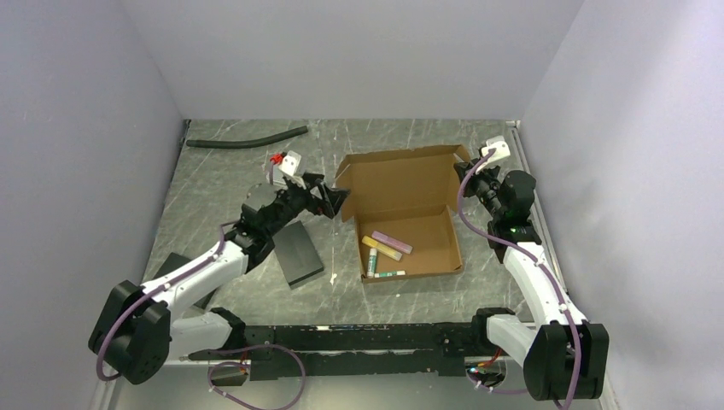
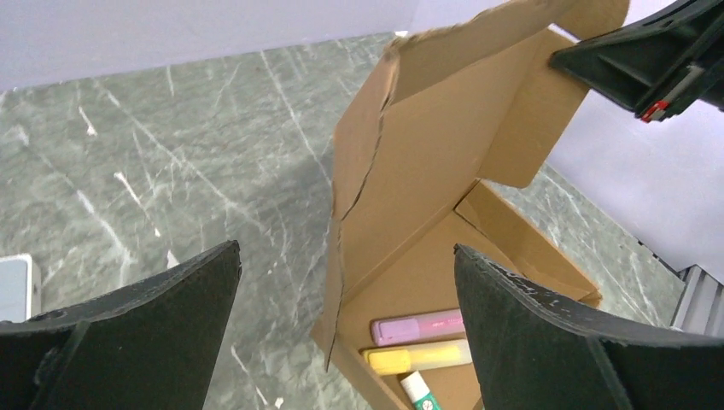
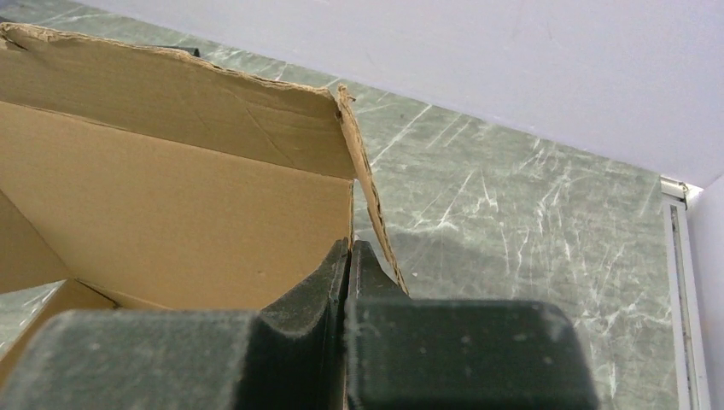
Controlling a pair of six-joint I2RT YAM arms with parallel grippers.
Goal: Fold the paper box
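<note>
The paper box (image 1: 423,229) is an open brown cardboard mailer in mid-table, its lid (image 1: 397,178) standing up at the far side. Several markers (image 1: 386,248) lie in its tray. My left gripper (image 1: 335,203) is open just left of the box; in the left wrist view (image 2: 346,252) the lid's left side flap (image 2: 359,171) stands between the spread fingers, untouched. My right gripper (image 1: 468,173) is at the lid's right end. In the right wrist view (image 3: 350,249) it is shut on the lid's right edge where the side flap (image 3: 369,196) folds back.
A black slab (image 1: 298,254) lies left of the box, and another (image 1: 175,269) sits partly under the left arm. A black hose (image 1: 248,138) lies at the far left. Walls enclose the table on three sides. The right gripper's black body (image 2: 649,64) shows in the left wrist view.
</note>
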